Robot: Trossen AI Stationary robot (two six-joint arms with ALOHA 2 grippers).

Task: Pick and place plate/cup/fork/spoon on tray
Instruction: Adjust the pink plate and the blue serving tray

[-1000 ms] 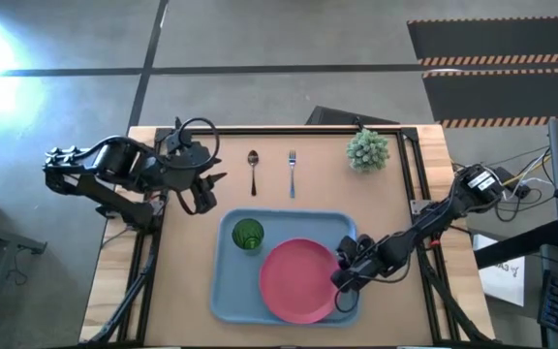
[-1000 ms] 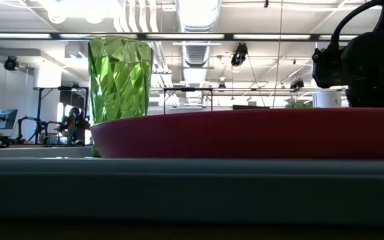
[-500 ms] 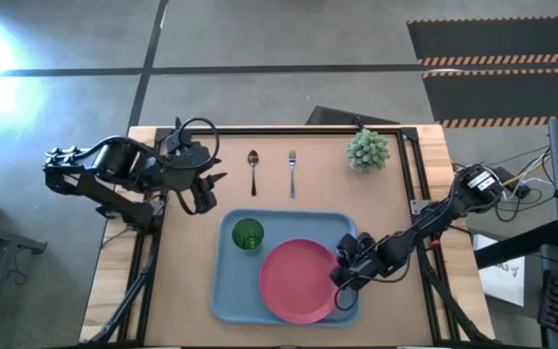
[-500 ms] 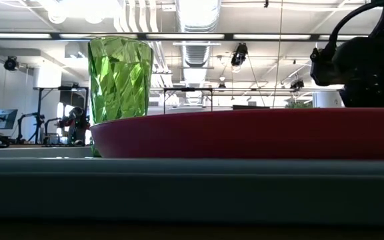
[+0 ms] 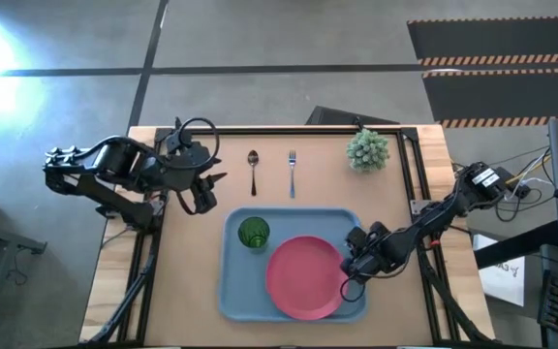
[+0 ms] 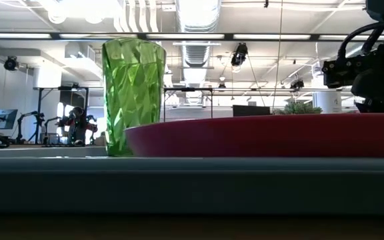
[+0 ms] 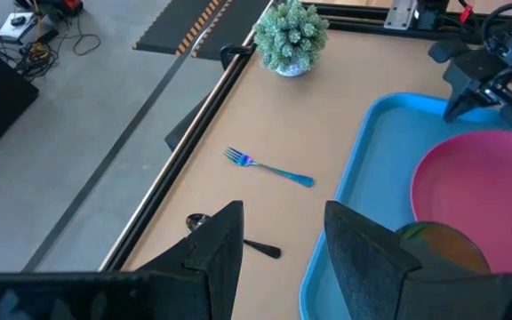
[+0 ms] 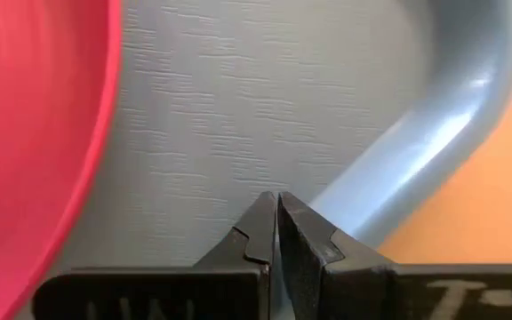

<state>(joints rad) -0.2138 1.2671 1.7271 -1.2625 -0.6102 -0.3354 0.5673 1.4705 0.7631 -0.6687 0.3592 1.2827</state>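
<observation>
The right gripper (image 5: 354, 274) hung low over the tray's (image 5: 232, 296) right end, its 2 fingers (image 8: 265, 233) clenched together on nothing, above the tray floor beside the rim. The plate (image 5: 305, 276) lay flat in the tray just left of that gripper, apart from the fingertips. The cup (image 5: 253, 233) stood upright in the tray's far left corner. The left gripper (image 5: 204, 191) waited over the table left of the tray, fingers (image 7: 220, 244) spread and empty. The spoon (image 5: 253, 169) and fork (image 5: 292, 172) lay side by side on the table beyond the tray.
</observation>
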